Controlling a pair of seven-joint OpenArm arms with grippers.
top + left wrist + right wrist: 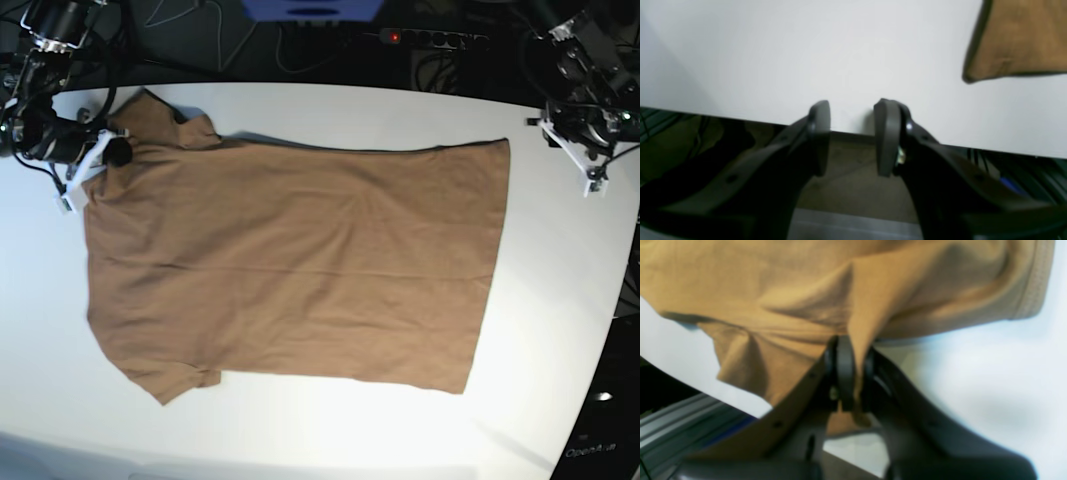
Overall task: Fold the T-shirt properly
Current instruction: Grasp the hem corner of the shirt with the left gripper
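Note:
The tan-brown T-shirt [300, 270] lies spread flat on the white table [560, 300], with its sleeves toward the left of the base view. At the shirt's far left sleeve, my right gripper [112, 152] is shut on a pinched fold of the cloth. In the right wrist view the fold stands up between the closed jaws of the right gripper [857, 373], and the T-shirt [840, 283] bunches around it. My left gripper [853, 133] is open and holds nothing as it hangs over the table's edge. A hem corner of the T-shirt [1017, 40] lies apart from it. In the base view the left gripper [572, 150] is at the far right.
A power strip [430, 37], a blue device [312, 10] and cables lie behind the table's back edge. The table's curved right edge [625, 300] runs close to the left arm. Floor and cables [1007, 173] show below the table edge in the left wrist view.

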